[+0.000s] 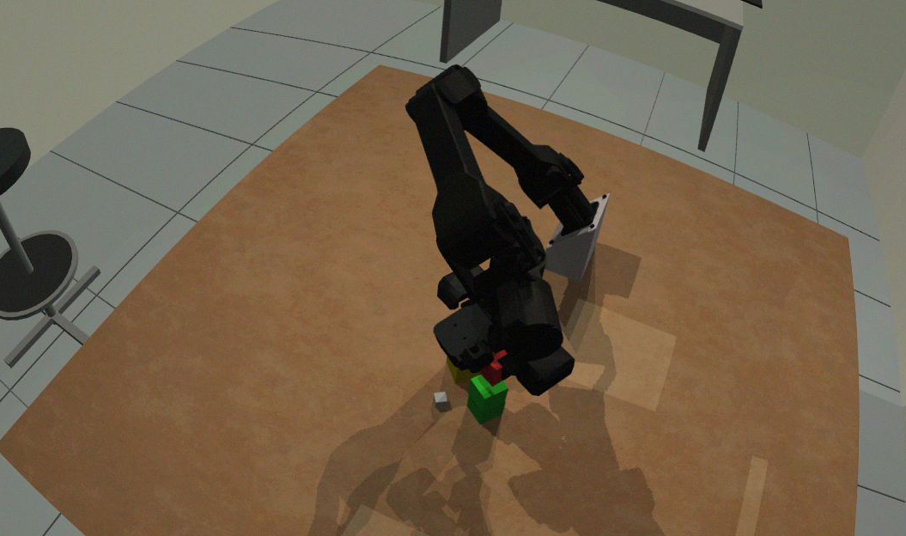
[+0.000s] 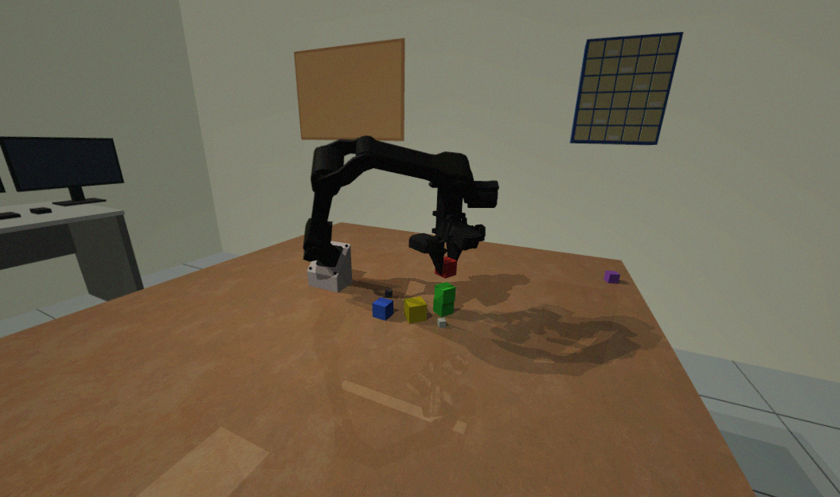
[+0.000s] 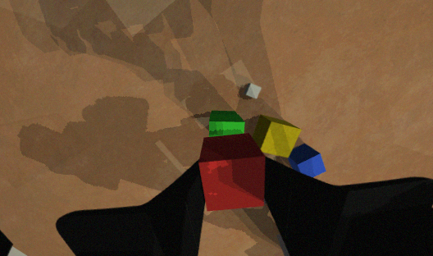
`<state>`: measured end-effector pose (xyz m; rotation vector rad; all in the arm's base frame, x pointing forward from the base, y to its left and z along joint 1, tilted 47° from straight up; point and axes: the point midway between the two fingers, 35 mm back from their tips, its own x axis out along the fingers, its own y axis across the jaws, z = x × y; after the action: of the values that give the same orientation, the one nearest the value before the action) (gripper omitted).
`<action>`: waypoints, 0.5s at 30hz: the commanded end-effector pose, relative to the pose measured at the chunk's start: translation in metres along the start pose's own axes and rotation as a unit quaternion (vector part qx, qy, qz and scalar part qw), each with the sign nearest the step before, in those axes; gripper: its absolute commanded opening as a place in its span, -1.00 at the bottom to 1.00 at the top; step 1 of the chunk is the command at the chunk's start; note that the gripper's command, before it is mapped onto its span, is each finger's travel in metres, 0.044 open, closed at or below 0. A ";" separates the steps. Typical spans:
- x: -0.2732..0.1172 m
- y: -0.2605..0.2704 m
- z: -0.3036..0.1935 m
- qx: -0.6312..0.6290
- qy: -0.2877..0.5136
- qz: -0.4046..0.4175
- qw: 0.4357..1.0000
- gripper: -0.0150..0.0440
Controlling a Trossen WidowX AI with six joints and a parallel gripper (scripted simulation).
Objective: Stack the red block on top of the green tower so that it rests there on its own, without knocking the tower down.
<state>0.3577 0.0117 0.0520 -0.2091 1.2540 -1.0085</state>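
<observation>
We're carrying the red block (image 2: 449, 266), clamped in the gripper (image 2: 447, 262), above the green tower (image 2: 444, 299); next: centering, lowering gently.

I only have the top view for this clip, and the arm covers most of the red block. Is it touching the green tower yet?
Observer: No. In the exterior view the red cube-shaped block hangs above the green two-block tower, with a visible gap between them.
Operator: Is the grip sound?
Observer: The wrist view shows the end effector shut on the red block, one black finger against each side face.
Operator: What is hidden under the arm?
Observer: A small blue cube, beside the yellow cube; both stand apart from the tower.
</observation>
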 end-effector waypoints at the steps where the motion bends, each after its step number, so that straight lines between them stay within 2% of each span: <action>1: 0.005 -0.001 0.002 0.000 -0.003 0.001 1.000 -0.49; 8: 0.030 -0.001 0.002 0.001 -0.003 0.001 1.000 -0.49; 15: 0.030 -0.001 0.002 0.001 -0.003 0.000 1.000 -0.49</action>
<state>0.3571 -0.0117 0.0325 -0.2070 1.2512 -1.0106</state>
